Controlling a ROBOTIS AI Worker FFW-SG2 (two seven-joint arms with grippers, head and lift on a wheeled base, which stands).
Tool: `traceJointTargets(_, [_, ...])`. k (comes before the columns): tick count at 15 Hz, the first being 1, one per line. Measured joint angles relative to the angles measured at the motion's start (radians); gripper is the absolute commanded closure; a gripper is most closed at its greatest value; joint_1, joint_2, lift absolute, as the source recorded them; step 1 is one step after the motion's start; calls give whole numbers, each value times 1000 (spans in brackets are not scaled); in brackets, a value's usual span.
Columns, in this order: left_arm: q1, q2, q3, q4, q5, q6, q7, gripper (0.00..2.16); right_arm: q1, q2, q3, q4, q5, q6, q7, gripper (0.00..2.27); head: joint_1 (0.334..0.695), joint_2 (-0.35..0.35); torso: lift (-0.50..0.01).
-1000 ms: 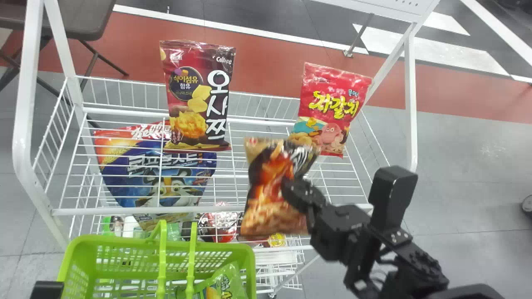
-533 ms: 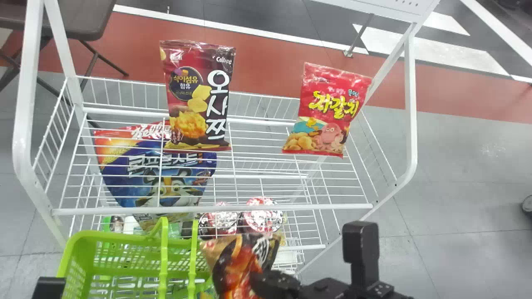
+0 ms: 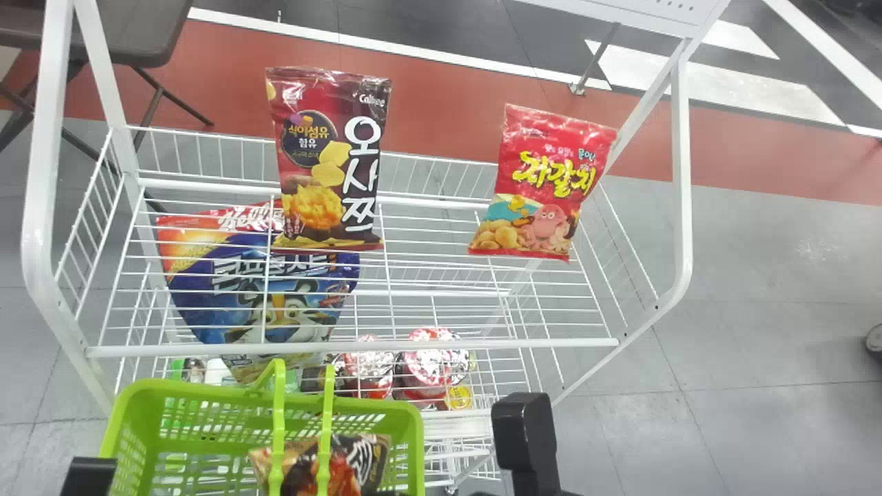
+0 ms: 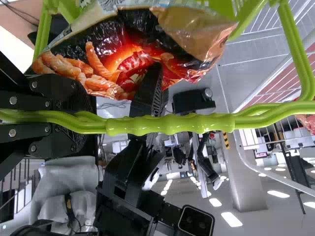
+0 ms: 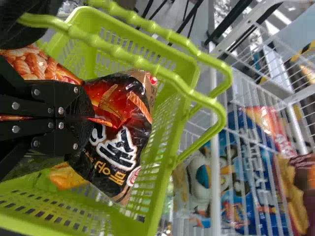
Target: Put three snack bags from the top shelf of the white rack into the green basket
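Note:
In the head view the right gripper's arm [image 3: 525, 441] stands at the green basket's [image 3: 386, 408] right side; the black-brown snack bag [image 3: 365, 458] is behind the handles, inside the rim. The right wrist view has the right gripper [image 5: 81, 118] shut on this bag [image 5: 123, 142], over the basket interior, where a green-yellow bag [image 5: 66, 176] lies. The left arm [image 3: 89, 475] is at the basket's left; its gripper [image 4: 81, 124] is shut on the green handle [image 4: 172, 124]. A dark-red bag [image 3: 327, 158] and a red bag [image 3: 544, 182] stand on the white rack's [image 3: 448, 343] top shelf.
A blue cereal bag [image 3: 275, 289] and round red-white packs [image 3: 427, 365] sit on the level below. White posts [image 3: 682, 172] frame the rack's sides. A brown table [image 3: 131, 31] stands behind on the left.
My right gripper has carried the black-brown bag from in front of the shelf down and left, over the basket's right rim and into its opening. The left arm has barely shifted.

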Motion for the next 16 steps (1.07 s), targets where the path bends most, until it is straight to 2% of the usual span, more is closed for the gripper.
traceJointTargets(3, [0, 1, -1, -1, 1, 0, -1, 2148, -31, 0, 3, 104, -14, -174, 11, 2010, 695, -316, 0])
traceJointTargets(8, [-3, 0, -4, -2, -1, 0, 5, 2148, -75, -3, 21, 173, -12, -83, 24, 1990, 695, -314, 0])
traceJointTargets(9, [-4, 0, -7, -2, -2, 0, 6, 2148, -76, -5, 26, 175, -9, -69, 23, 1595, 695, -315, 0])
traceJointTargets(10, [-4, 0, -8, -2, -2, 0, 6, 2148, -78, -5, 28, 176, -9, -56, 22, 684, 695, -321, 0])
traceJointTargets(11, [-4, 0, -9, -2, -2, 1, 5, 2148, -80, -5, 29, 177, -9, -41, 21, -2, 695, -324, 0])
traceJointTargets(16, [-3, 3, -9, -3, 0, 3, 4, 2148, -79, -5, 27, 167, 9, -39, 6, 53, 695, -342, 0])
